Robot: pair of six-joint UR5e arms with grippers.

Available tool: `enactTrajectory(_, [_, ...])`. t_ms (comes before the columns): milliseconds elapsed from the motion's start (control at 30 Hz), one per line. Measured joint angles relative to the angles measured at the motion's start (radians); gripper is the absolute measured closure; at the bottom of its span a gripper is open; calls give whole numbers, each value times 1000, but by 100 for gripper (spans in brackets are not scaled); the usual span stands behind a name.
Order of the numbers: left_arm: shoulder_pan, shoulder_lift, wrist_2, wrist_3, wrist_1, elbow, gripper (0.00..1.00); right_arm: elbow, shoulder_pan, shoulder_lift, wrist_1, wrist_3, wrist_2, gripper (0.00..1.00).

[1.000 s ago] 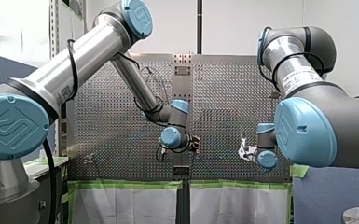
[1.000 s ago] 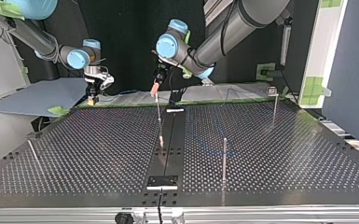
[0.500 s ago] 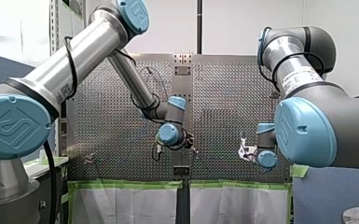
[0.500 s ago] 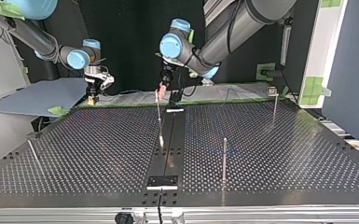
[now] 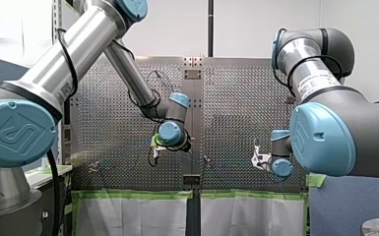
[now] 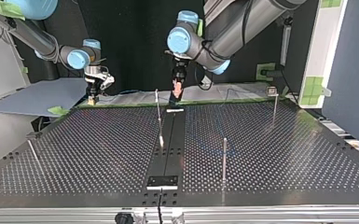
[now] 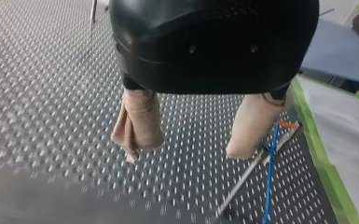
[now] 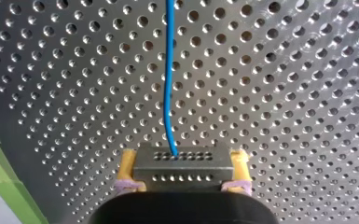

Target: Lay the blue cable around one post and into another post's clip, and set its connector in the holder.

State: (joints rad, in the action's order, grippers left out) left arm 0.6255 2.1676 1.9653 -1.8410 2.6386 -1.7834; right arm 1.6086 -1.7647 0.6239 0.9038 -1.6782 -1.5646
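In the right wrist view my right gripper [image 8: 182, 164], with yellow pads, is shut on a grey perforated connector block [image 8: 182, 154]. The blue cable [image 8: 169, 84] runs from the block out over the perforated table. In the top view this gripper [image 6: 92, 99] hangs at the far left edge of the table. My left gripper [image 7: 182, 151] is open, its beige pads [image 7: 137, 123] wide apart and holding nothing. Beside one finger the blue cable [image 7: 269, 179] passes a thin post with an orange clip [image 7: 286, 125]. In the top view my left gripper [image 6: 177, 89] hangs just right of that post [image 6: 158, 114].
More thin posts stand on the table: one in the near middle [image 6: 224, 158], one at the far right with a small holder on top [image 6: 271, 90], one leaning at the left [image 6: 32, 151]. A dark strip [image 6: 168, 149] runs down the table's middle. Green tape [image 5: 138, 194] lines the edge.
My left gripper has moved away from the clipped post, towards the top view's right and the front view's left, still open. My right gripper has stayed in place.
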Motion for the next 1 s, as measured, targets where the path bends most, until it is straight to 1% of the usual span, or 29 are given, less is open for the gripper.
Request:
enactTrajectory(167, [-38,-45,44,-45,20,-18,0,0,0,-1,2,2,0,98])
enactTrajectory(233, [-56,-64,49,-64,24,-17,0,0,0,-1,3,2,0,98])
enactTrajectory(367, [-91,-99,30,-99,25,-17,0,0,0,-2,6,1,0,98])
enactTrajectory(667, [-165,-174,-40,-174,15,-17,0,0,1,-4,9,-1,0,98])
enactTrajectory(800, [-183,-210,-40,-210,17,-17,0,0,1,-5,9,0,0,98])
enactTrajectory(1000, [-192,-259,-34,-259,29,-17,0,0,0,-7,9,2,0,98])
